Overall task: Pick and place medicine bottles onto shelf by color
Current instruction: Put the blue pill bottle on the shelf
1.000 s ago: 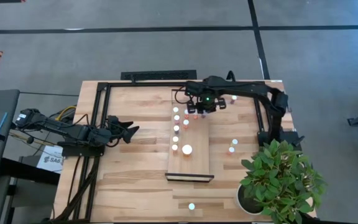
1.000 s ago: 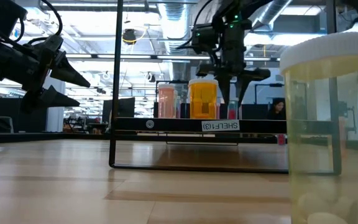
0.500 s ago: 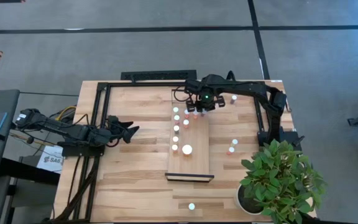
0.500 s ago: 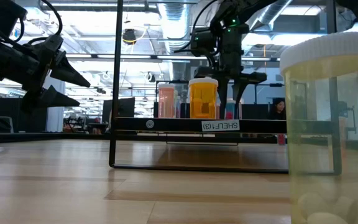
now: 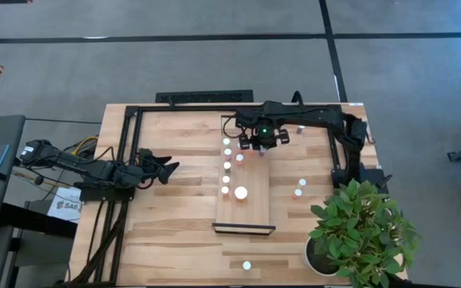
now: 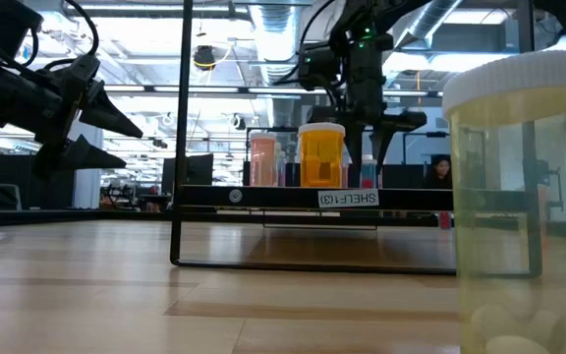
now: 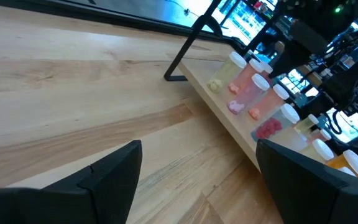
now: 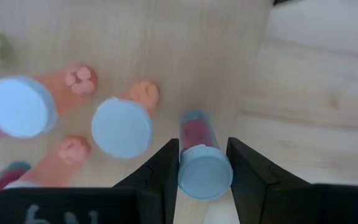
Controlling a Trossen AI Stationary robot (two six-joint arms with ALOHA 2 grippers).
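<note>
The shelf (image 5: 250, 204) is a long pale board in the middle of the table. Several white-capped bottles (image 5: 226, 166) stand along its left edge, and one with a larger cap (image 5: 241, 193) stands nearer. My right gripper (image 5: 260, 142) hangs over the shelf's far end, shut on a small red-filled bottle (image 8: 196, 134). My left gripper (image 5: 166, 168) waits open and empty above the table's left part, pointing toward the shelf. My right gripper pinches the red bottle at its white cap (image 8: 205, 173), one finger (image 8: 164, 168) on either side. The fingers come from above, pointing down. The bottle stays upright below them over the shelf's far end; whether its base rests on the board I cannot tell.
Loose bottles stand on the table right of the shelf (image 5: 299, 188), near the far right (image 5: 300, 126) and near the front edge (image 5: 246, 265). A potted plant (image 5: 362, 232) fills the near right corner. A black frame (image 5: 130, 144) borders the left side.
My right gripper has gone a little toward the table's left and near side over the shelf's far end. My left arm has kept still.
</note>
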